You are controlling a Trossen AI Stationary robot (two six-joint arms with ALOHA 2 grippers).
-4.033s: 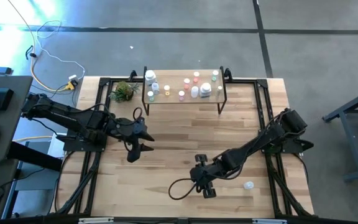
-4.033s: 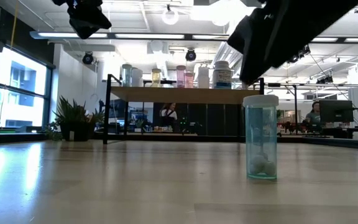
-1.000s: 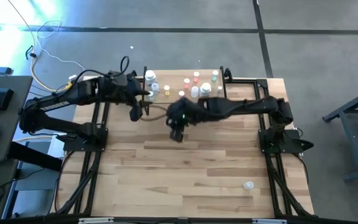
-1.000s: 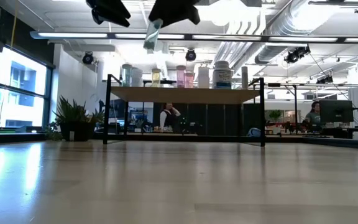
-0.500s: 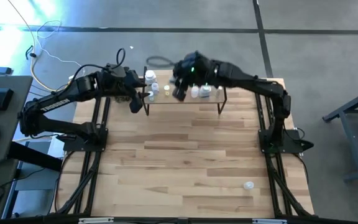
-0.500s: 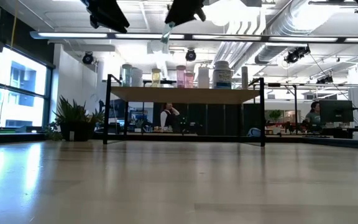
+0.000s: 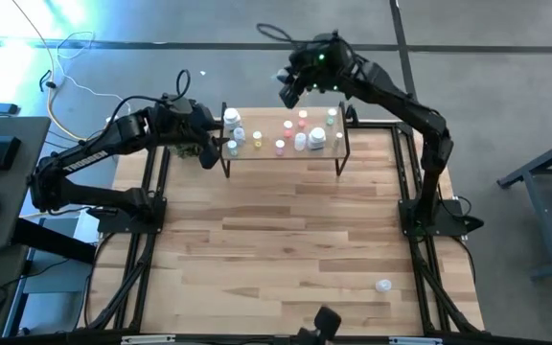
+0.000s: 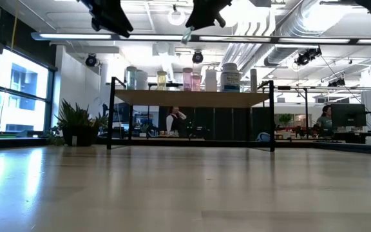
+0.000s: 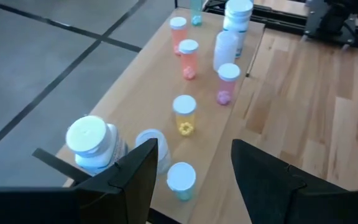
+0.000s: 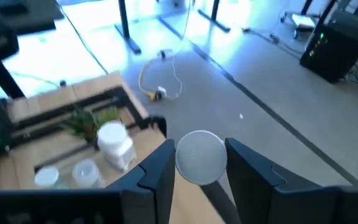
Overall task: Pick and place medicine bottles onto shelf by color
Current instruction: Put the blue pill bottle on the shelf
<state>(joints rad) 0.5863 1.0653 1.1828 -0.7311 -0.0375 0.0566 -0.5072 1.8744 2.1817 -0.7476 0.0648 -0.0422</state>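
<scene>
The shelf [image 7: 268,123] stands at the table's far edge and carries several medicine bottles, among them white [image 7: 230,117], yellow [image 9: 184,114] and pink-red [image 9: 188,57] ones. My right gripper [image 7: 290,86] is high up, past the shelf's far edge, and is shut on a see-through blue-green bottle with a white cap [image 10: 199,157]. My left gripper [image 9: 194,180] is open and empty, above the shelf's left end [image 7: 209,151]. One more bottle [image 7: 382,285] stands upright on the table near the front right. My right gripper pinches the blue-green bottle between its two fingers, just below the white cap [image 10: 199,157], which faces back toward the wrist. The bottle is lifted clear and hangs tilted below the gripper [image 8: 187,33], well above the shelf.
A green plant [image 7: 192,142] stands left of the shelf, partly under my left arm. Black frame rails [image 7: 151,240] run along the table's left and right sides. A dark device [image 7: 324,321] sits at the near edge. People show in the room behind the table [image 8: 172,119].
My right gripper has carried the blue-green bottle from in front of the shelf toward the table's far edge and upward, to beyond the shelf's far side. The bottle stays in the hold, tilted. My left gripper has moved up from over the table in front of the shelf to the shelf's left end.
</scene>
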